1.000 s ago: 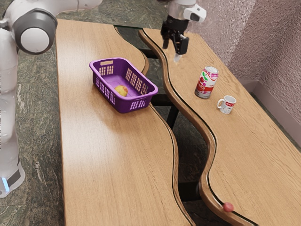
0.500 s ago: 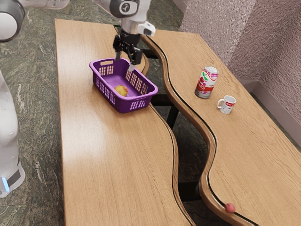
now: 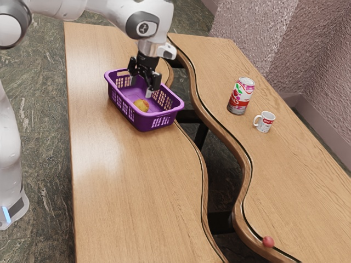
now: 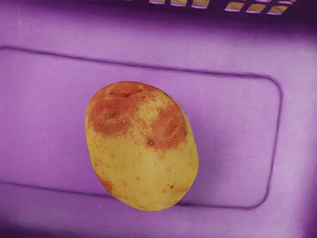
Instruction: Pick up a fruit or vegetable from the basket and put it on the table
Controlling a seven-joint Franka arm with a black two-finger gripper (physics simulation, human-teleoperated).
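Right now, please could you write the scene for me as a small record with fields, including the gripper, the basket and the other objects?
Gripper: open, over the basket, holding nothing
Produce: one yellow piece with red patches, potato-like, lying on the basket's floor
Basket: purple, upright, on the table
Can: red and white, standing
Mug: white and red, upright, near the can
Red ball: small, by the table's curved gap
Task state: produce not yet lifted
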